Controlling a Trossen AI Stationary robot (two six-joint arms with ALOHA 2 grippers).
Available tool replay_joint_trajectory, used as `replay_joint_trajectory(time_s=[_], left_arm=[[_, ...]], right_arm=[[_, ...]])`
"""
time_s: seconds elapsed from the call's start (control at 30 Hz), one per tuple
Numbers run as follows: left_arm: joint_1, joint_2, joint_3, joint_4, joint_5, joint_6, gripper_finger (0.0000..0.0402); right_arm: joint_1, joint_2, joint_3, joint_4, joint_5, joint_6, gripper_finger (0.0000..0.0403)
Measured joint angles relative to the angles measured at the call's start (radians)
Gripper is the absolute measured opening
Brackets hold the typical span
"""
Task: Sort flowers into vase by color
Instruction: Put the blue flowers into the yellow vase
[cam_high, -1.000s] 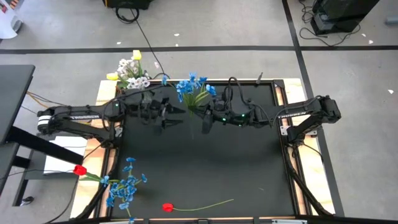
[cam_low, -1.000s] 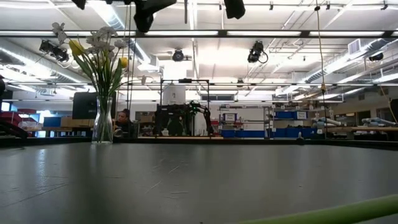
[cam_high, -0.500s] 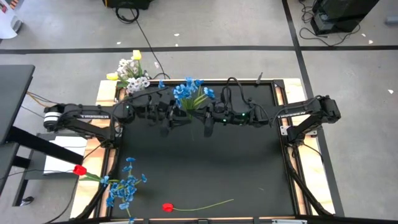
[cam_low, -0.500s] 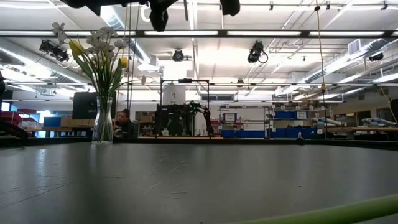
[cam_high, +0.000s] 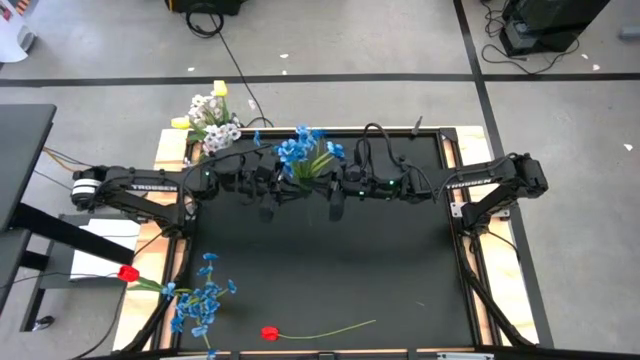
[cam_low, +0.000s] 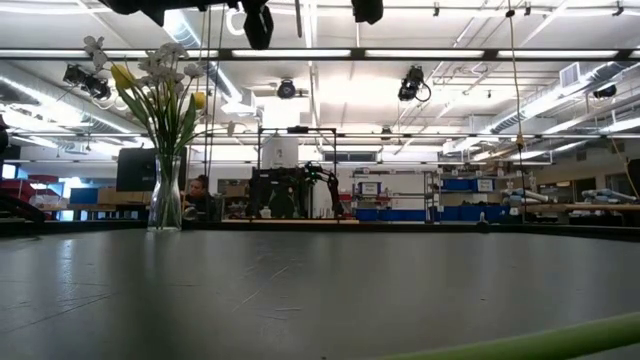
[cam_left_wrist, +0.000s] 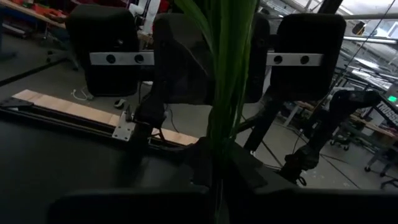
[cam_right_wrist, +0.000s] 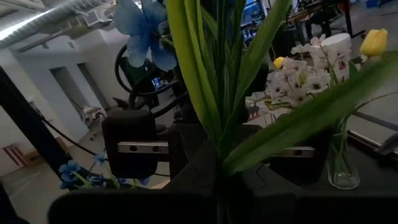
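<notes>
Clear glass vase (cam_low: 166, 205); matt black table mat (cam_high: 380, 270); bare wood table edging (cam_high: 137, 296).

Blue-blossomed green-stalked artificial stem (cam_high: 305, 152) at my dark grippers, white and yellow blooms (cam_high: 212, 115) beyond, black matte tabletop (cam_high: 330, 270) below

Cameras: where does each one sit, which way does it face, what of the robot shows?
High: overhead, straight down; both arms, left gripper and right gripper both shut on the blue flower stem.
Low: table height, level across the table into the room; gripper ends hang at the top.
Left wrist: faces the right gripper past the green stalk.
Right wrist: faces the left gripper.
Shared: low and right wrist both show the vase.
</notes>
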Motion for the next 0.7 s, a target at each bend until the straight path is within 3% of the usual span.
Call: replay_joint_trajectory(time_s=[0.4, 0.7], left_arm=[[0.003, -0.065, 0.000, -0.087, -0.066, 0.034, 0.0018], [0.012, -0.215, 0.000, -0.300, -0.142, 0.167, 0.0018]], right_arm=[[0.007, -0.076, 0.000, -0.104, 0.064, 0.039, 0.0184], [0.067, -0.319, 0.000, -0.436, 0.318, -0.060, 0.0199]])
